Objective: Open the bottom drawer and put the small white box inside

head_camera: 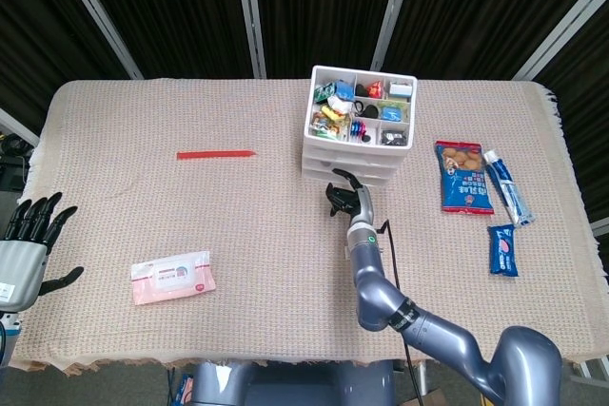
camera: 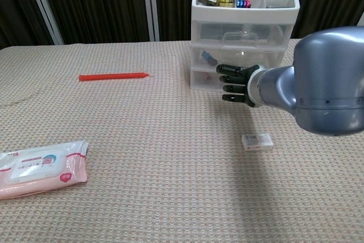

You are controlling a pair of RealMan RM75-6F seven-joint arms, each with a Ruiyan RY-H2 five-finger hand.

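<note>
Drawer unit (camera: 245,29), bottom drawer (camera: 207,78) closed. Right hand (camera: 234,84) at its front, fingers curled, holding nothing; to open, hook the drawer's pull and draw straight back. Left hand (head_camera: 27,244) idle, fingers spread. White box (camera: 257,140) on cloth near the drawers, under the right forearm

The table (head_camera: 143,121) is covered by a beige cloth with a fine woven grid. The drawer unit (head_camera: 357,154) is white, its top tray filled with many-coloured small things. The small box (camera: 257,140) is white. The right hand (camera: 234,83) is black on a grey-blue arm (camera: 318,86). A red stick (head_camera: 215,153) and a pink wipes pack (head_camera: 173,277) are seen at the left.
</note>
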